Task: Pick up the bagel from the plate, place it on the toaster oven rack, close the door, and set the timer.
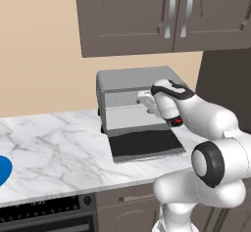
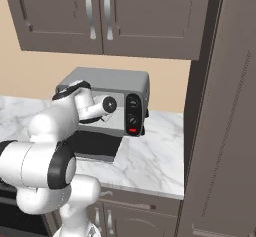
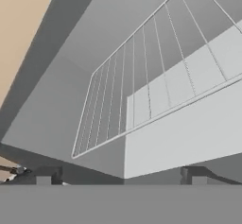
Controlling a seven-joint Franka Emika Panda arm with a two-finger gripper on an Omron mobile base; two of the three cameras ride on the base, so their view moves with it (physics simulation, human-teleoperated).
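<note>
The toaster oven point(image 1: 135, 96) is seen standing on the marble table point(image 1: 54, 148), against the tan wall and below the dark wall cabinets point(image 1: 162, 13). Its door point(image 1: 146, 145) is folded fully down on its bottom hinge and lies flat on the table in front of the cavity, the dark glass facing up. In the right base view the control panel point(image 2: 133, 115) is seen on the oven's right end, with two dark knobs stacked above a small red button.

The white arm is bent over the lowered door, and the end effector point(image 1: 146, 99) is held at the mouth of the cavity, its tip just inside the opening. In the hand view the two dark fingertips point(image 3: 43, 179) are seen set wide apart near the bottom edge, with nothing between them. The view is rolled, so that the toaster oven rack point(image 3: 142, 100) runs slantwise across it: a thin wire grid is seen against the pale grey inner walls, and the part of the rack in view is bare.

The plate point(image 1: 3, 170) is cut by the left edge of the left base view, where a blue rounded piece of it rests on the table, well apart from the oven. The bagel cannot be made out in any of the pictures, so its place cannot be told.
</note>
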